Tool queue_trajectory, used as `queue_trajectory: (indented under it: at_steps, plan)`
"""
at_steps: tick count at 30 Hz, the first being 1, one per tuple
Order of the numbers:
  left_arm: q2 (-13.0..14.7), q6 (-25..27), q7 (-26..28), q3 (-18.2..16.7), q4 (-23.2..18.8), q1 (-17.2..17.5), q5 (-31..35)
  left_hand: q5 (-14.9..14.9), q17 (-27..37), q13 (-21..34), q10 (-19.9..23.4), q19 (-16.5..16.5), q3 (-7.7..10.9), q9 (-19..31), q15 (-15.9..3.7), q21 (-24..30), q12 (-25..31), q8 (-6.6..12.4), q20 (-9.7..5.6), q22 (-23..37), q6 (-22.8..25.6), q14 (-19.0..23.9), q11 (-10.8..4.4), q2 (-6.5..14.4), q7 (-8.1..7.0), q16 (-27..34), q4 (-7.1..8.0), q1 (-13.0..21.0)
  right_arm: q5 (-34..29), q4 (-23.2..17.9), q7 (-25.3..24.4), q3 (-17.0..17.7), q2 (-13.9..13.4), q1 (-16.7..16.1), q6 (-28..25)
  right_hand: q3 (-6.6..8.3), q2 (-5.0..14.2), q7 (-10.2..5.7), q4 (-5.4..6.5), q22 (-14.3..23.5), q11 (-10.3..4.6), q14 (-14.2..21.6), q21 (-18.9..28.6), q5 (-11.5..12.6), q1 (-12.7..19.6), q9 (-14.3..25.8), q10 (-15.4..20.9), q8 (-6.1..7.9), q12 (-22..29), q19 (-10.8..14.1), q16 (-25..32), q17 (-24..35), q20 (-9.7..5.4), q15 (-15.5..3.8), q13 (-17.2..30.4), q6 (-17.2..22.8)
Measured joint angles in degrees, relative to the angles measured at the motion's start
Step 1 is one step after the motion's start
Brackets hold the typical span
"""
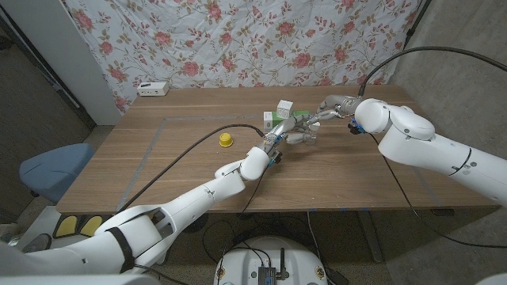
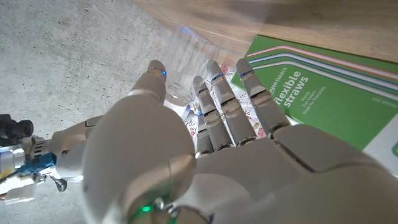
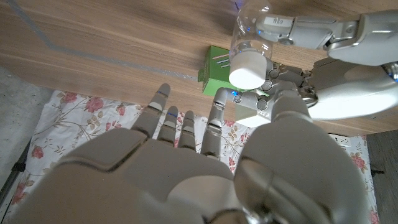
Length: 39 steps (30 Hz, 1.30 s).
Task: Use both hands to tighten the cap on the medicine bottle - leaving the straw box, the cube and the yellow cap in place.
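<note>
My left hand [image 1: 276,146] grips the clear medicine bottle [image 1: 295,131] above mid-table, and its fingers wrap the bottle [image 2: 183,56] in the left wrist view. The bottle's white cap [image 3: 247,71] points toward my right hand [image 3: 186,174], whose fingers are spread. The cap sits just ahead of the gap between thumb and fingers, and I cannot tell whether they touch. In the head view my right hand [image 1: 321,115] reaches in from the right. The green straw box [image 1: 273,124] and white cube [image 1: 285,106] stand just behind the bottle. The yellow cap [image 1: 226,140] lies to the left.
The wooden table [image 1: 372,174] carries a taped outline on its left half. A white power strip [image 1: 153,88] lies at the far left edge. A blue chair [image 1: 55,166] stands off the table's left. A floral curtain hangs behind.
</note>
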Motion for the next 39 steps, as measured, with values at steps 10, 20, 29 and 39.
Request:
queue_trajectory:
  at_steps: [10, 20, 29, 39]
  plan:
    - [-0.03, -0.64, 0.36, 0.00, 0.31, 0.00, 0.20, -0.02, 0.00, -0.02, 0.00, 0.00, 0.36, 0.00, 0.00, 0.00, 0.00, 0.00, 0.00, 0.00, 0.00, 0.00, 0.00, -0.01, 0.00, 0.00, 0.02, -0.01, 1.33, -0.59, 2.76, 0.58, -1.48, 0.83, 1.47, 1.78, 0.16, -1.69, -1.78, -0.16, -0.50, -1.01, 0.00, 1.39, 4.02, -0.26, -1.55, -0.81, 0.00, -0.19, 0.00, -0.15, 0.19, -0.02, 0.00, -1.43]
    - [-0.04, -0.80, 0.43, 0.04, 0.31, 0.15, 0.42, -0.03, -0.01, -0.04, 0.00, 0.01, 0.43, 0.00, 0.00, 0.00, -0.01, 0.00, 0.01, 0.00, -0.01, 0.00, 0.00, -0.02, 0.01, 0.00, -0.04, -0.02, 0.90, -0.78, 4.70, 0.48, -2.28, 1.37, 2.34, 2.94, -0.04, -3.93, -2.43, -0.16, -0.51, -1.39, 0.00, 2.01, 6.97, -0.53, -2.16, -1.03, 0.24, -0.18, 0.00, -0.27, 0.18, -0.24, -0.01, -1.41]
    - [-0.02, -0.87, 0.43, 0.08, 0.15, 0.24, 0.59, -0.14, -0.03, 0.00, 0.00, -0.31, 0.42, 0.00, 0.00, 0.00, -0.07, 0.00, -0.31, 0.00, -0.01, 0.00, 0.00, -0.03, 0.01, 0.00, -0.04, -0.02, -0.35, -0.34, 5.10, 0.33, -2.31, 1.03, 3.47, 3.77, -0.39, -5.46, -2.34, -0.16, -0.82, -1.26, 0.30, 2.01, 9.10, -0.79, -2.46, -1.03, 0.45, 0.52, 0.29, -0.26, -0.52, -0.56, -0.01, -0.49]
    - [-0.14, -0.87, 0.37, 0.17, 0.15, 0.17, 0.73, -0.15, -0.03, 0.00, 0.00, -0.32, 0.64, 0.00, 0.00, 0.00, -0.12, 0.00, -0.29, 0.00, -0.01, 0.00, 0.00, -0.03, 0.01, 0.00, 0.18, -0.03, -1.08, 0.67, 5.24, 0.57, -1.77, 0.42, 4.82, 4.28, -0.97, -6.89, -2.29, -0.15, -1.25, -0.95, 0.30, 2.01, 11.06, -1.05, -2.03, -0.57, 0.67, 0.80, 0.29, -0.26, -0.79, -0.86, -0.01, 0.97]
